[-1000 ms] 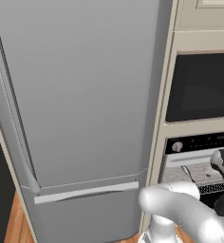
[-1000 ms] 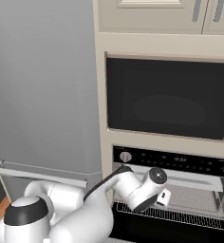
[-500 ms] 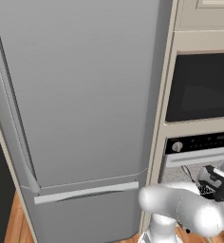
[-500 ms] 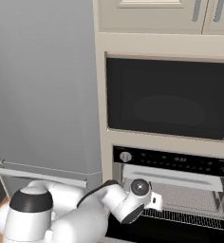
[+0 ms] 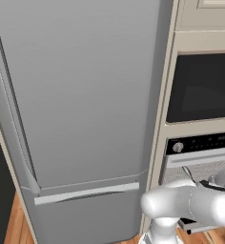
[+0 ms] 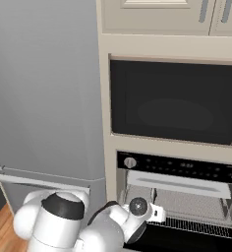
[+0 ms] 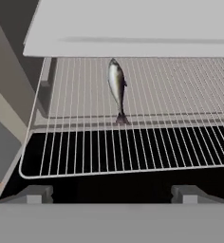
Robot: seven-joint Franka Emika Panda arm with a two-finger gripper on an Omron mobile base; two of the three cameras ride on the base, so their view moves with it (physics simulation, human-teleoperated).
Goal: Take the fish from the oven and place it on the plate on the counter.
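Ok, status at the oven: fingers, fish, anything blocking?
Fingers open, nothing held. Fish lies on the wire rack inside the oven, untouched. Nothing between fingers and fish.

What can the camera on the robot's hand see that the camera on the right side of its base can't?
The hand view looks into the open oven: a small slender silver-grey fish lies on the pulled-out wire rack, and the open gripper has its grey fingertips just below.

The right base view shows the tall grey fridge, the black-glass appliance, the oven's black control strip with a round silver knob, and the white arm.

Both show the oven and its rack.
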